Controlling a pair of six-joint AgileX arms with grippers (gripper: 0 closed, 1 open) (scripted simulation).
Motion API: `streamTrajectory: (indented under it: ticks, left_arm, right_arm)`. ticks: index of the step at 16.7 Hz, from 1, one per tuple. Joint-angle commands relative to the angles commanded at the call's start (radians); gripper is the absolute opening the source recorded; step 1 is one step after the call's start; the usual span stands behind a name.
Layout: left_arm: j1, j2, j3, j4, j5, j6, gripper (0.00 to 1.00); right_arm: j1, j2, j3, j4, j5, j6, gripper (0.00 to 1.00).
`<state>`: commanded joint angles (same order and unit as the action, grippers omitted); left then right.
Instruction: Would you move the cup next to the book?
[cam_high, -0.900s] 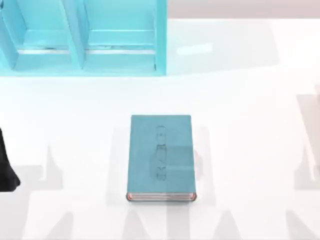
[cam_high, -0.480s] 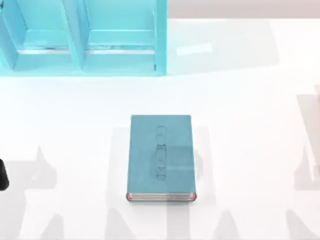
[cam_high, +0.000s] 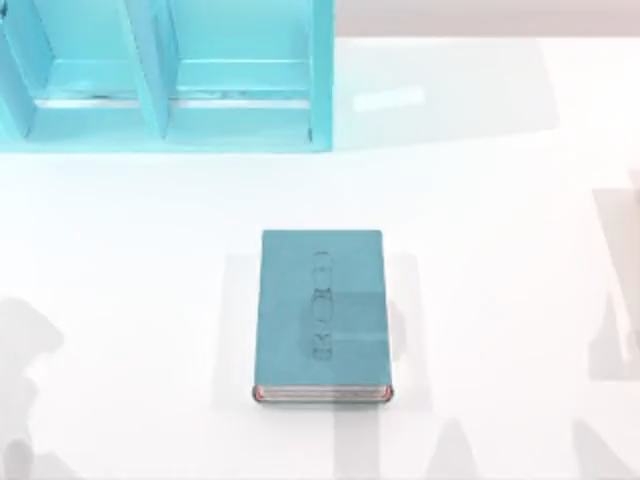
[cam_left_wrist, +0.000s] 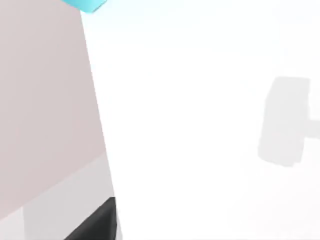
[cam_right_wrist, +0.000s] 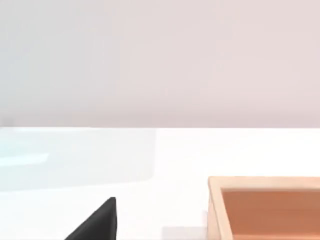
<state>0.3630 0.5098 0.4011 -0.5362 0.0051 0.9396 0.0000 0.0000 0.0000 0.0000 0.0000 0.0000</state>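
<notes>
The book (cam_high: 322, 315) lies flat in the middle of the table, a thick teal-blue hardcover with a faint mark down its cover and reddish page edges facing the front. The cup is out of view. A black part of my left gripper (cam_left_wrist: 96, 224) shows in the left wrist view over the table's edge. A like black part of my right gripper (cam_right_wrist: 96, 221) shows in the right wrist view above the white tabletop. Neither touches anything.
A lighter turquoise shelf unit (cam_high: 165, 75) stands at the back left of the table. The right wrist view shows an open wooden box (cam_right_wrist: 265, 207) on the white tabletop (cam_right_wrist: 180, 155).
The dark shape of my left arm at the top view's left edge has drawn back out of the picture. The shadows on the table have shifted. The book has not moved.
</notes>
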Motion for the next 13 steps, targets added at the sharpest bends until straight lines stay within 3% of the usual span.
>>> streamTrajectory:
  ticks: [8, 13]
  left_arm:
    - [0.323, 0.474, 0.326, -0.497, 0.006, 0.983, 1.00]
    - [0.473, 0.665, 0.500, -0.698, -0.001, 1.382, 1.00]
  right_arm:
    - [0.000, 0.000, 0.000, 0.000, 0.000, 0.000, 1.00]
    - [0.000, 0.000, 0.000, 0.000, 0.000, 0.000, 1.00]
